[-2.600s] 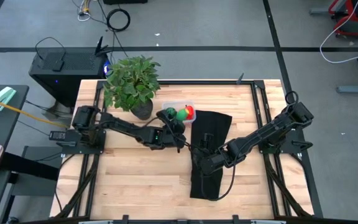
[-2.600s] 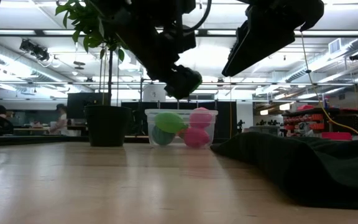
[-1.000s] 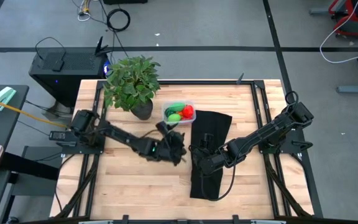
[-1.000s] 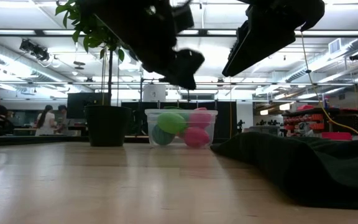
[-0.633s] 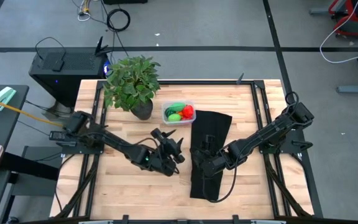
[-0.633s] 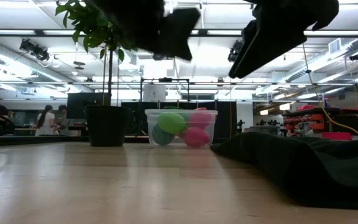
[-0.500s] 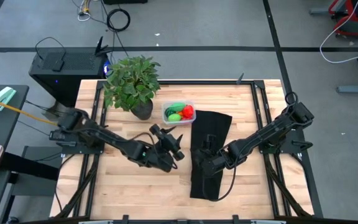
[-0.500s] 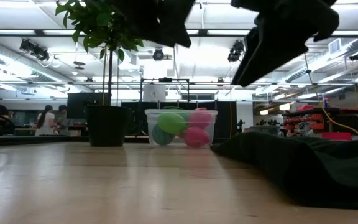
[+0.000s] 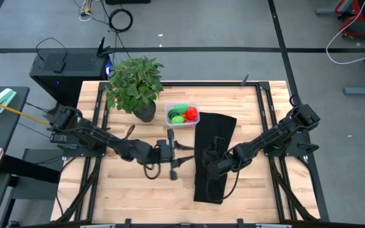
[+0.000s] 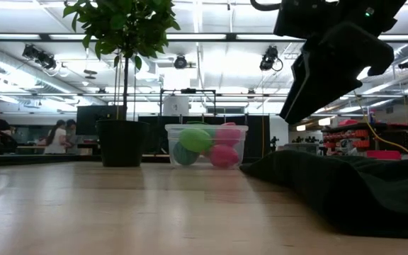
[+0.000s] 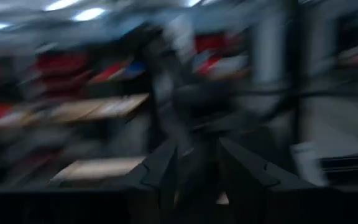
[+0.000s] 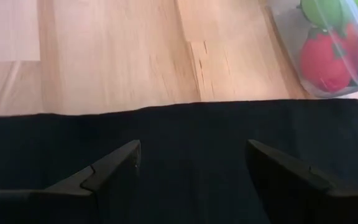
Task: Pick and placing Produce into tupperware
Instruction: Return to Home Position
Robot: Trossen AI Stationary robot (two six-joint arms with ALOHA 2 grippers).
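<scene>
The clear tupperware [image 9: 168, 109] stands at the table's far middle, right of the plant, on its base. Light green [image 10: 195, 139], red [image 10: 229, 134] and dark green [image 10: 183, 154] produce lies inside it. My left gripper [image 9: 184, 154] hovers high over the bare wood, nearer than the tub, pointing level toward the table's right. Its fingers [image 11: 160, 171] show a narrow gap with nothing between them; the wrist view is blurred. My right gripper [image 9: 203, 163] hangs open over the black cloth [image 9: 217, 126], slanting down, nothing between its fingers [image 12: 114, 171].
A leafy potted plant [image 9: 134, 82] stands at the far left, its dark pot [image 10: 122, 142] beside the tub. The black cloth [image 10: 346, 191] covers the table's right middle, from the tub's right side toward the near edge. Bare wood lies left of the cloth and in front of it.
My left gripper has drawn back from near the tupperware toward the table's near edge, risen out of the low view's top, and tipped from pointing down to level, facing the table's right. My right gripper has sunk a little toward the cloth. The green piece my left gripper held over the tub now lies in it with the rest.
</scene>
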